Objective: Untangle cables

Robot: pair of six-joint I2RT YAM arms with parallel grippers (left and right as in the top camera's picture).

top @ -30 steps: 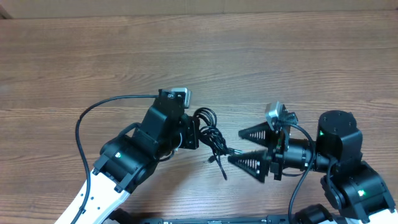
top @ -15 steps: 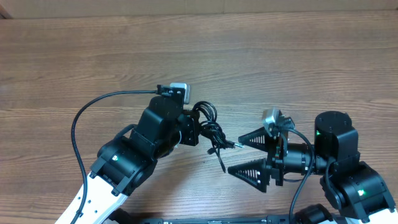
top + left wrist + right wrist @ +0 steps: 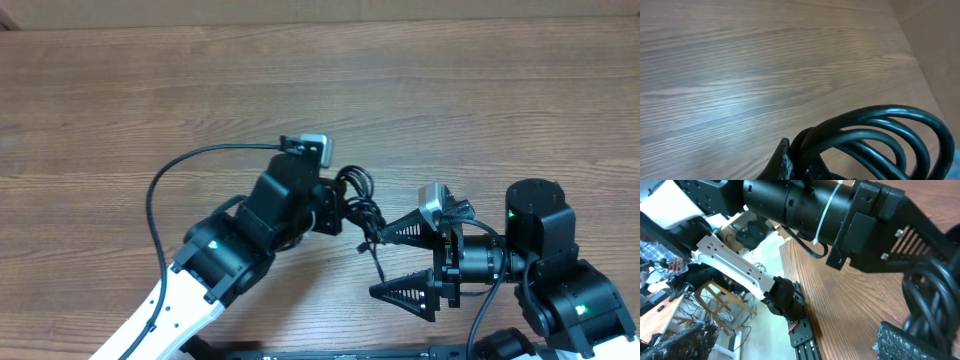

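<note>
Cables form a compact black bundle of loops just right of centre above the wooden counter, at the tip of the left arm.

Left jaws: hidden beneath the wrist housing in the overhead view. In the left wrist view, several parallel coils arch up directly beside one dark finger at the bottom edge. The left jaws are therefore pinching the bundle, although the contact point itself lies below the frame edge. The bundle hangs clear of the counter.

Right jaws: spread wide. The two triangular fingers point left toward the bundle, with the far finger and the near finger well apart. The tip of the far finger lies just beside the right side of the bundle; contact cannot be confirmed. One loose strand trails from the bundle toward the near side of the counter and ends between the two fingertips.

Right wrist view: the coils occupy the right edge of the frame, just beyond a ribbed pad at the bottom. The black housing of the left arm spans the top of this view.
</note>
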